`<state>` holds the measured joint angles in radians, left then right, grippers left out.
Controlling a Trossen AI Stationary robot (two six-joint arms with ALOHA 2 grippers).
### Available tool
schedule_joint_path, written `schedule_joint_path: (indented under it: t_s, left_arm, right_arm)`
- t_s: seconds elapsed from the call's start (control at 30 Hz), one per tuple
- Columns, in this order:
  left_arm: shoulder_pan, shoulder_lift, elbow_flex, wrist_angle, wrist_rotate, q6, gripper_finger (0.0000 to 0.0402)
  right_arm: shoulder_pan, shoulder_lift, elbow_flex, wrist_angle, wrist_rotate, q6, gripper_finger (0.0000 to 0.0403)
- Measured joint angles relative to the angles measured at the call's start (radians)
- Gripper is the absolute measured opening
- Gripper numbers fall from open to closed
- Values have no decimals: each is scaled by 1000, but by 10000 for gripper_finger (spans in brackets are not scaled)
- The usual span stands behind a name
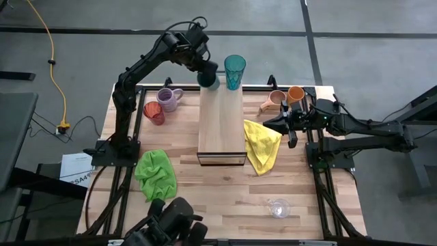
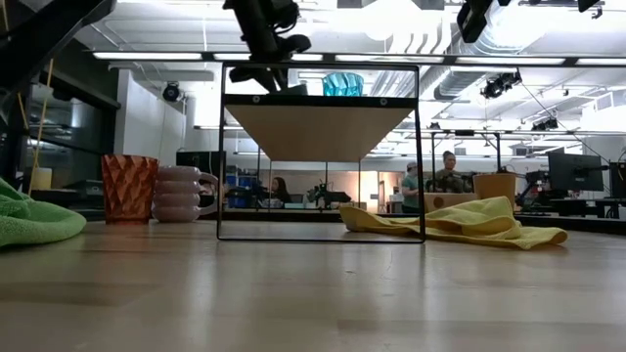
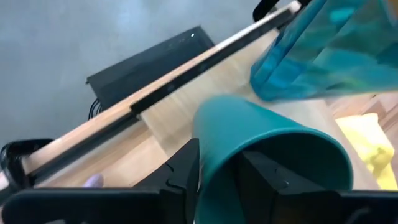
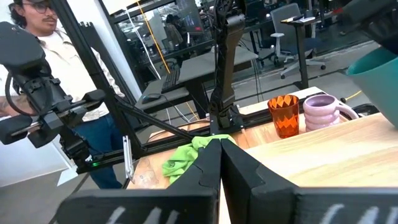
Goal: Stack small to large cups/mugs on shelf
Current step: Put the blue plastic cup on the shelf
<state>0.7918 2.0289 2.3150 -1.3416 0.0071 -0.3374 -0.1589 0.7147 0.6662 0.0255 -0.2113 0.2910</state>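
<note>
Resting at the far end of the shelf (image 1: 221,123), the dark teal tumbler (image 1: 209,76) sits between the narrowly parted fingers of the left end effector (image 1: 207,74), just beside a taller translucent teal tumbler (image 1: 234,71). It looks light, rigid and smooth-walled, probably slippery; the wall below the rim seems the best hold. The right end effector (image 1: 293,130), fingers closed and empty, waits right of the shelf near the yellow cloth (image 1: 263,144).

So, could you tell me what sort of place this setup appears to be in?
Most likely a robotics lab in an open-plan workspace. Two dark arms are mounted at a wooden table with a frame around it, on a grey concrete floor. Behind it are desks, an office chair, monitors and people seated under exposed ceiling lights.
</note>
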Motion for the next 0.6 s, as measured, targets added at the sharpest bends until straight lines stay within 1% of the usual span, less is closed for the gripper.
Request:
schedule_joint_path:
  t_s: [0.17, 0.27, 0.6]
  left_arm:
    - [0, 0, 0, 48, -1, -8, 69]
    - [0, 0, 0, 58, -18, -7, 65]
    - [0, 0, 0, 66, -44, 0, 80]
  right_arm:
    - [0, 0, 0, 0, 0, 0, 0]
    - [0, 0, 0, 0, 0, 0, 0]
    - [0, 0, 0, 0, 0, 0, 0]
